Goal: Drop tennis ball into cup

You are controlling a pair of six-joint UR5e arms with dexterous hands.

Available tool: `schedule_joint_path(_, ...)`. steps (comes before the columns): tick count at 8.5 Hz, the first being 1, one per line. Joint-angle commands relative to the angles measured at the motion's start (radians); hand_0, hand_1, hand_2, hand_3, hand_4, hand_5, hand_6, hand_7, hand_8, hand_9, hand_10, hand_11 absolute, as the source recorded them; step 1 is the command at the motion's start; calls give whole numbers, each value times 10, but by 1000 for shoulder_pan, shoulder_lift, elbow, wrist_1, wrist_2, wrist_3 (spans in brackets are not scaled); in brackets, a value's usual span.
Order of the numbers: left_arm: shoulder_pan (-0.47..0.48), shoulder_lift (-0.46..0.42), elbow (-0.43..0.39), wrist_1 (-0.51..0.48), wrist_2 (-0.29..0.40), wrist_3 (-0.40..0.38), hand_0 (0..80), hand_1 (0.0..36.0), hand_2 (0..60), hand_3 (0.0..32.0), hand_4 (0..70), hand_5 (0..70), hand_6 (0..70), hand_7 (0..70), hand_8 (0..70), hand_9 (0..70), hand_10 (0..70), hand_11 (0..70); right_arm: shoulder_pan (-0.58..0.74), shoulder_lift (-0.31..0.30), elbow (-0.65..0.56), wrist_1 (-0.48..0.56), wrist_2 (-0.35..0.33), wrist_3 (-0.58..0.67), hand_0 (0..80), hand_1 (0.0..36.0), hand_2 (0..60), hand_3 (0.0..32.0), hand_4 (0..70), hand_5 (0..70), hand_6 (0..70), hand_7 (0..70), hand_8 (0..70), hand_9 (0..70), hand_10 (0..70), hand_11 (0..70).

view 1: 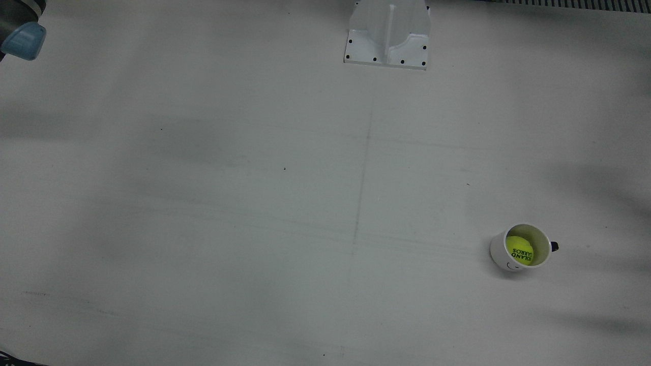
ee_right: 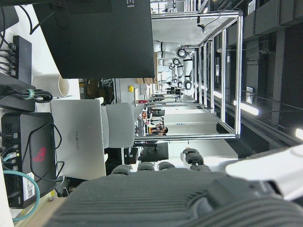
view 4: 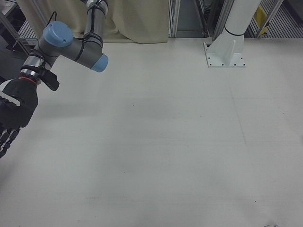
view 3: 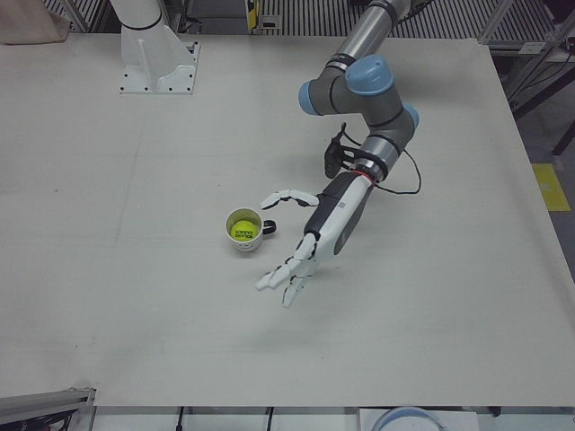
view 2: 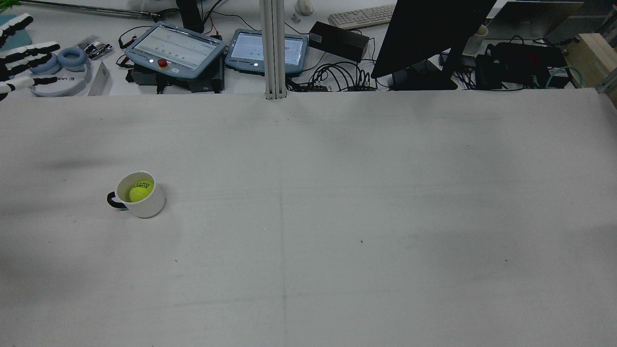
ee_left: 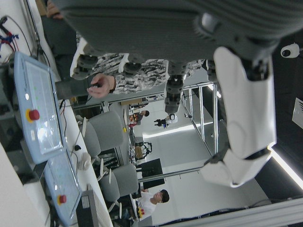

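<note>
The white cup (view 1: 520, 247) with a black handle stands upright on the table, and the yellow-green tennis ball (view 1: 519, 250) lies inside it. Both show in the rear view, cup (view 2: 144, 205) and ball (view 2: 140, 191), at the left, and in the left-front view, cup (view 3: 235, 242) and ball (view 3: 244, 231). My left hand (view 3: 325, 223) is open with fingers spread, empty, raised beside the cup on its right in that view; its fingertips (view 2: 21, 53) show at the rear view's top left. My right hand (view 4: 13, 116) is open and empty, far off at the table's side.
A white arm pedestal (view 1: 387, 38) is bolted at the table's back. Beyond the far edge in the rear view stand two teach pendants (view 2: 176, 48), a metal post (view 2: 273, 48), a dark monitor (view 2: 429, 33), cables and blue headphones (view 2: 62, 65).
</note>
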Motion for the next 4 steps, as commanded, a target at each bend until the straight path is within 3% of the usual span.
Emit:
schedule_joint_path(1, -206, 1, 88, 1, 27, -4, 547, 273, 343, 262, 0, 141, 286, 94, 83, 4, 56, 106, 0, 0, 3, 0, 1, -1, 0, 0, 0, 0, 0, 0, 0, 0, 0, 0, 0, 0)
schedule_joint_path(4, -222, 1, 122, -33, 27, -16, 561, 284, 316, 270, 0, 139, 249, 103, 75, 6, 67, 123, 0, 0, 1, 0, 1, 0, 0, 0, 0, 0, 0, 0, 0, 0, 0, 0, 0, 0)
